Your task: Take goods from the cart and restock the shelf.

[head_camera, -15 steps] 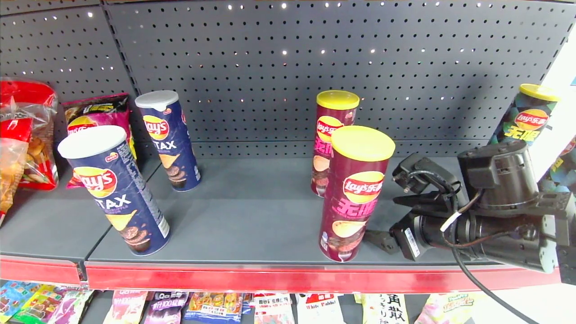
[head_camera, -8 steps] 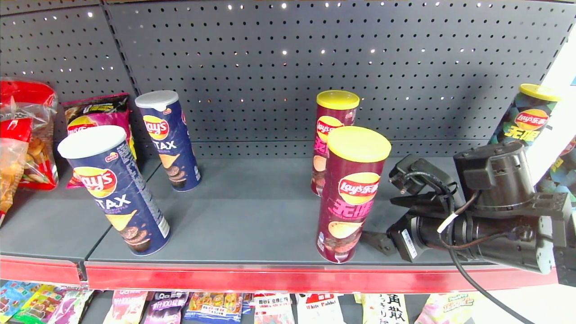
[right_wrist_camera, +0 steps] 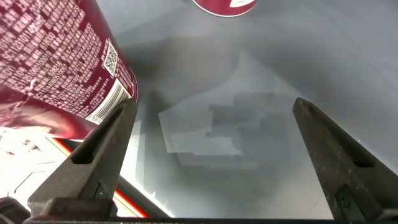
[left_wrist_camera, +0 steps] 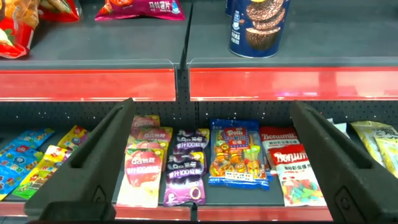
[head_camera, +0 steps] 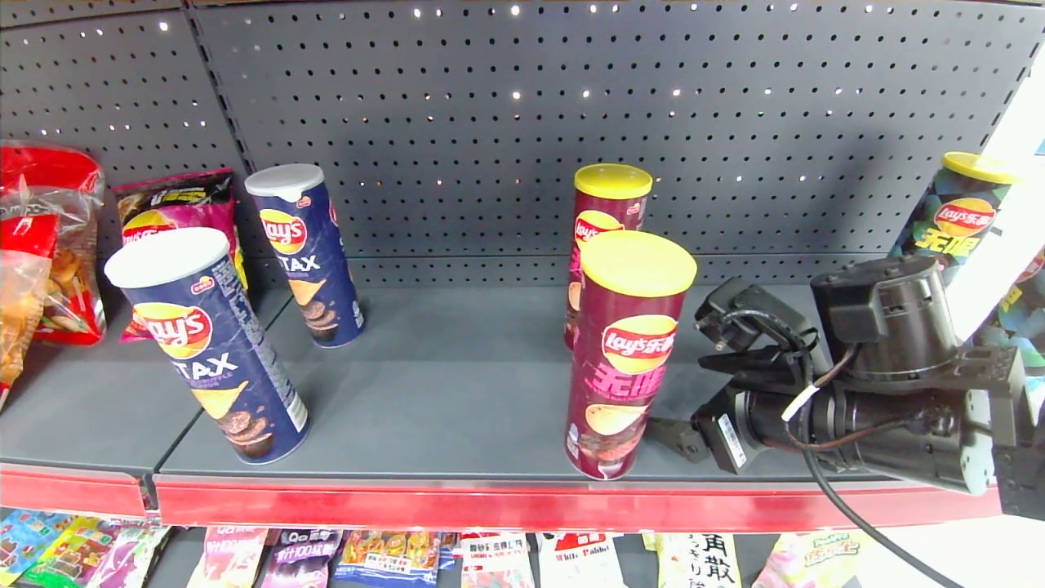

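Right gripper [right_wrist_camera: 217, 158]: both fingers are spread wide and grip nothing. It sits low over the grey metal shelf [head_camera: 457, 392], at the shelf's right end.

Task item: a maroon cylindrical chip can with a yellow plastic lid [head_camera: 624, 359] stands at the front of the shelf, close to the red front lip [head_camera: 490, 505]. In the right wrist view this can lies just beside one finger [right_wrist_camera: 102, 162], outside the gap; contact cannot be confirmed.

A second maroon can with a yellow lid [head_camera: 608, 204] stands directly behind the first, near the perforated back panel [head_camera: 522, 122].

Left gripper [left_wrist_camera: 211, 155]: fingers wide apart, empty. It is held in front of the lower shelf of flat candy packets [left_wrist_camera: 236, 155], below the red lip.

Other stock: two dark blue cylindrical cans with white lids, one at the front left [head_camera: 204, 343] and one further back [head_camera: 306, 253]. Clear and red snack bags [head_camera: 45, 245] and a magenta chip bag [head_camera: 175, 208] occupy the left end. A green-patterned can with a yellow lid [head_camera: 955, 208] stands at the far right.
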